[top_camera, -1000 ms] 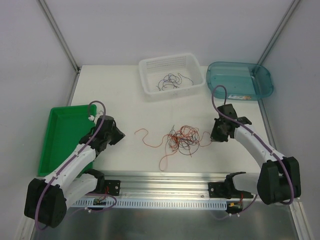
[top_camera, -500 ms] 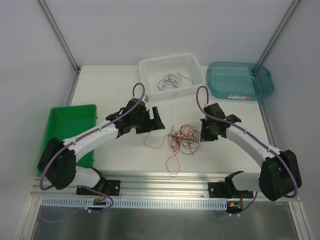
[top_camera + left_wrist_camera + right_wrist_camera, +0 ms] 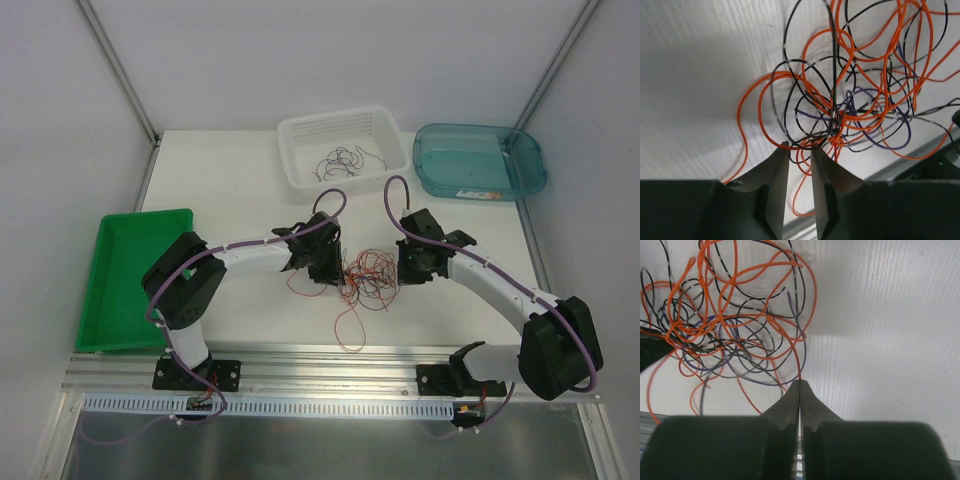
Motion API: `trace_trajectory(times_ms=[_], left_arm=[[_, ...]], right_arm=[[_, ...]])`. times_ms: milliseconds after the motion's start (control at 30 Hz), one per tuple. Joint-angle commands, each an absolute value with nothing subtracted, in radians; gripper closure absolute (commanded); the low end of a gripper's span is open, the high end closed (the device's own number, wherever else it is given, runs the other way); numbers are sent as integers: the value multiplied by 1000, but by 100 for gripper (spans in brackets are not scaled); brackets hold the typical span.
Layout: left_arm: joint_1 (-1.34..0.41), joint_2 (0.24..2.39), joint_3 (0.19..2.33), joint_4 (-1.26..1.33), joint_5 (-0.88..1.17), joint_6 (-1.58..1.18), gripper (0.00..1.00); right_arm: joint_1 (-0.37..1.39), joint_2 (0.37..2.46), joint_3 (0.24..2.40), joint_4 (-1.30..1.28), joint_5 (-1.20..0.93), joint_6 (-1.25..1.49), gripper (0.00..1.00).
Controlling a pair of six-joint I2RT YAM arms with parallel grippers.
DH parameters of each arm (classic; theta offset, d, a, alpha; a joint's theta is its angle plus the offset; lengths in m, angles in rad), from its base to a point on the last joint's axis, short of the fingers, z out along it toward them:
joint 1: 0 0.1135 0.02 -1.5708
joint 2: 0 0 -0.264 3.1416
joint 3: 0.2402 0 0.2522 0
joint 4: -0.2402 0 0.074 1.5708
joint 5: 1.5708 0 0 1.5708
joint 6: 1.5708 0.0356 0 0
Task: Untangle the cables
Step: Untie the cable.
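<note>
Cables [image 3: 368,272]: orange, black and a few purple strands in one loose tangle, lying in the middle of bench [image 3: 220,190] between both tools. One orange tail loops out toward near rail [image 3: 330,357].
Left tool [image 3: 800,148]: at the tangle's left edge, tips pointing into it. Released, jaws parted by a narrow gap. Strands cross right at the tips; can't tell whether any sits inside the gap.
Right tool [image 3: 800,383]: at the tangle's right edge. Clenched, fingertips pressed together, with one orange strand running straight into the seam, so it is gripping the cables by that strand.
Basket [image 3: 296,134]: white, mesh-walled, on the far side of the bench behind the tangle, well apart from it.
Dark strands [image 3: 340,162]: a few, lying loose in the basket.
Tub [image 3: 530,165]: teal, translucent, just right of the basket.
Tray [image 3: 110,300]: green, at the left edge of the bench, well apart from the tangle.
</note>
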State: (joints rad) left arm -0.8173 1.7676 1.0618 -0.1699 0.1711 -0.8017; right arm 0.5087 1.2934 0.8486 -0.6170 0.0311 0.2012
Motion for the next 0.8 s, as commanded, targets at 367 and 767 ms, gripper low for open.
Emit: trace_trajectory(times_ms=[367, 767], left_arm=[[-530, 1312, 682, -196, -86, -838, 100], [-195, 831, 600, -402, -147, -733, 100]], right_arm=[[321, 1183, 773, -623, 98, 236, 99], [-23, 931, 926, -716, -55, 226, 99]])
